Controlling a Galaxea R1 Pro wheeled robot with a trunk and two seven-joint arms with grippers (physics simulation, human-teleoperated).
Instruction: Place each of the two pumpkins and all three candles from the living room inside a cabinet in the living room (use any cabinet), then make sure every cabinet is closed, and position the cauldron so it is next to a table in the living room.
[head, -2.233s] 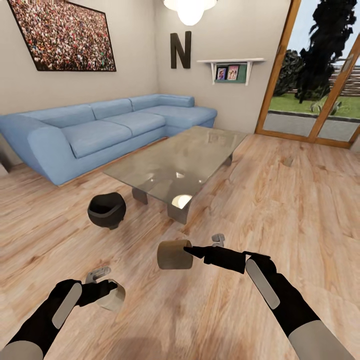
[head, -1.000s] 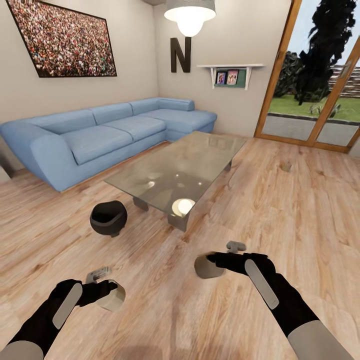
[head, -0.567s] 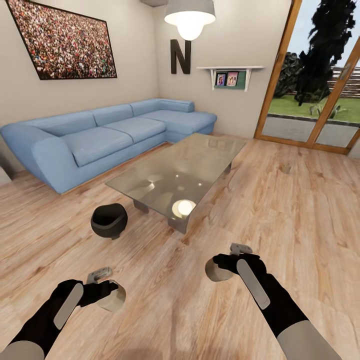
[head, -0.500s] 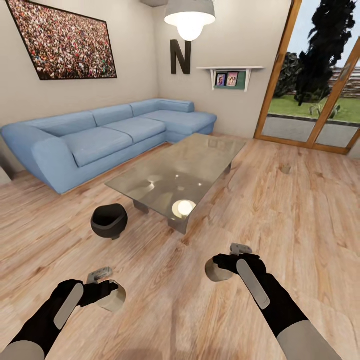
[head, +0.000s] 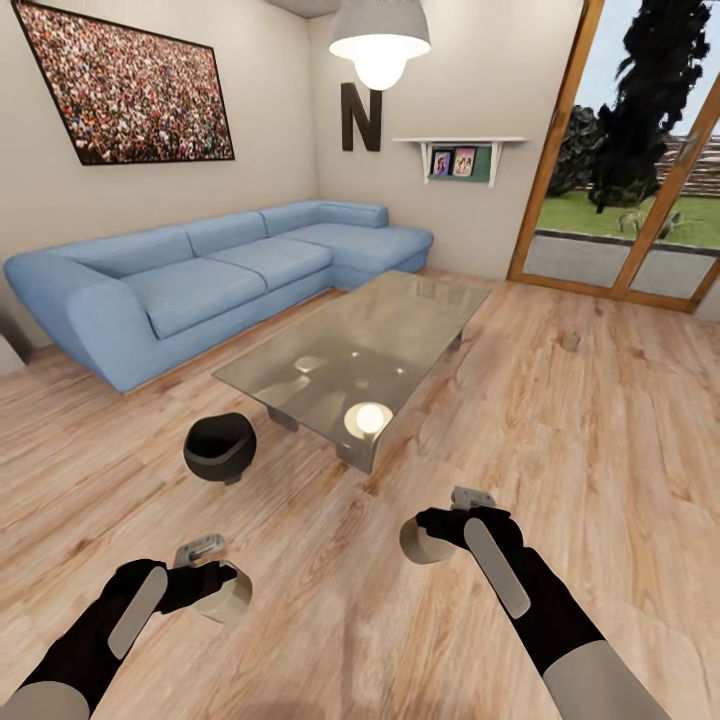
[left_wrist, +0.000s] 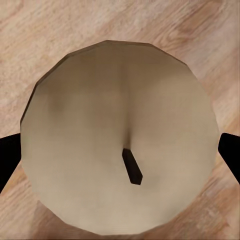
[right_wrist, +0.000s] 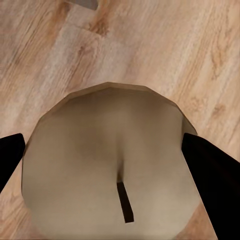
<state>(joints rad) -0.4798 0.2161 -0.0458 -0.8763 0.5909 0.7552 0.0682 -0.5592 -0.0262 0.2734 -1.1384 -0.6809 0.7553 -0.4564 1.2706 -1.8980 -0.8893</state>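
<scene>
My left gripper (head: 218, 583) is shut on a grey-beige candle (head: 226, 598), low over the wooden floor at the near left. In the left wrist view that candle (left_wrist: 120, 150) sits between the dark fingers (left_wrist: 7, 159). My right gripper (head: 428, 528) is shut on a second candle (head: 418, 542). The right wrist view has this candle (right_wrist: 107, 165) between the fingers (right_wrist: 212, 167). The black cauldron (head: 218, 447) stands on the floor close to the near left corner of the glass table (head: 400, 310). The pumpkins and the cabinet are out of view.
A blue corner sofa (head: 200, 270) runs along the left wall behind the table. A small beige stub (head: 571, 342) lies on the floor at the right, before the glass patio doors (head: 630, 200). A lamp (head: 379, 40) hangs over the table.
My right arm has drawn back toward me with its candle, which now looks smaller and more tucked in. The view has tilted up a little. The left arm has held still.
</scene>
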